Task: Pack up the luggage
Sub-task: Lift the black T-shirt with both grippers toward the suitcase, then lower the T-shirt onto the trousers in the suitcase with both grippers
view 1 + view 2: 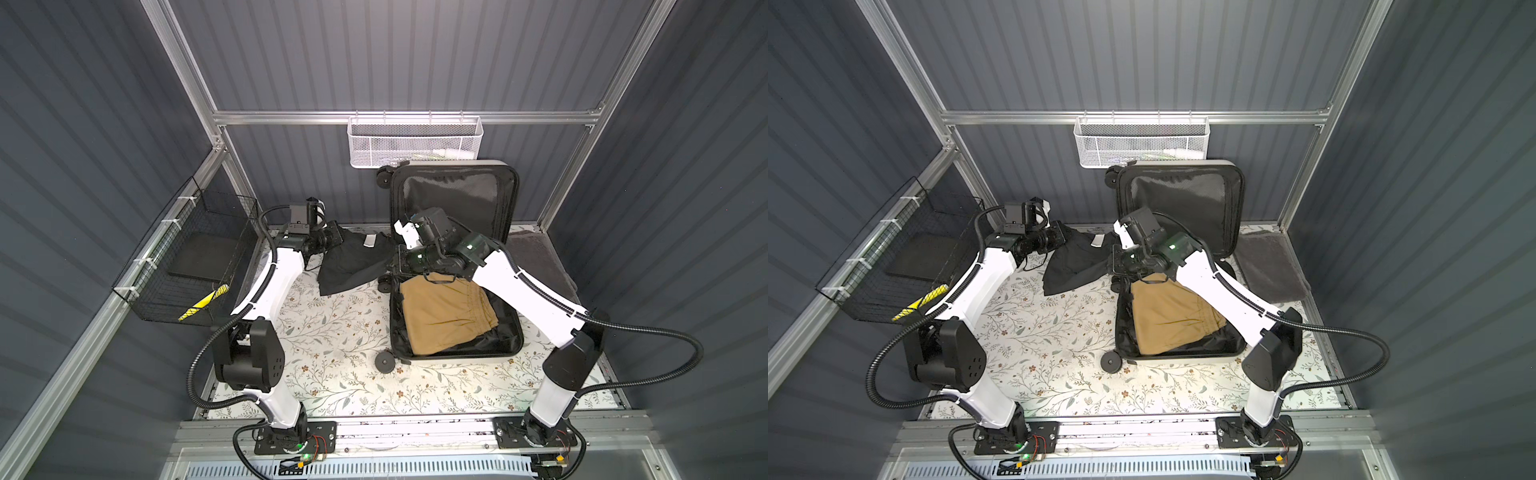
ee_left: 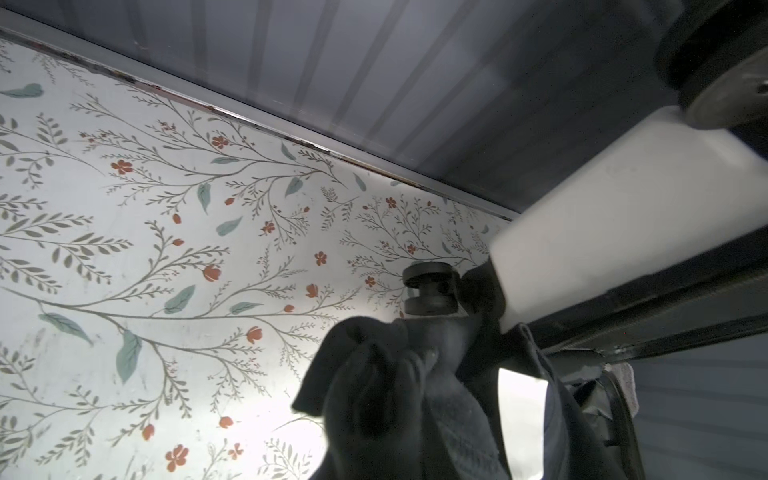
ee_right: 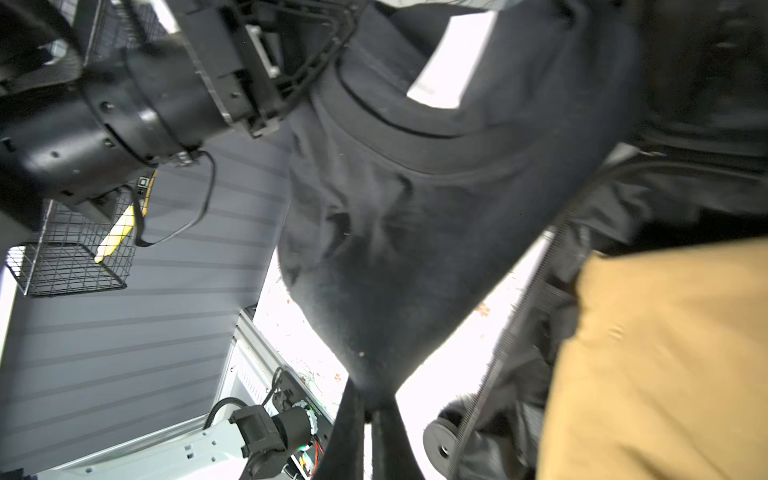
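The luggage point(image 1: 461, 359) point(image 1: 1183, 358) lies open on the floral table, its lid leaning on the back wall and showing black lining. A tan garment point(image 1: 444, 316) point(image 3: 665, 353) is folded in its lower half. Left of it, a black garment point(image 1: 349, 266) point(image 1: 1075, 262) with a white label hangs stretched between both grippers. My left gripper point(image 1: 334, 237) point(image 1: 1059, 237) is shut on its far left edge; in the left wrist view the bunched cloth point(image 2: 374, 395) hides the fingers. My right gripper point(image 1: 388, 266) point(image 3: 370, 409) is shut on its right corner, just beside the luggage's left rim.
A white mesh basket point(image 1: 415, 141) hangs on the back wall above the lid. A black wire basket point(image 1: 187, 266) on the left wall holds a yellow-and-black item point(image 1: 203, 307). A grey towel point(image 1: 536, 257) lies right of the luggage. A luggage wheel point(image 1: 384, 361) sticks out at front left.
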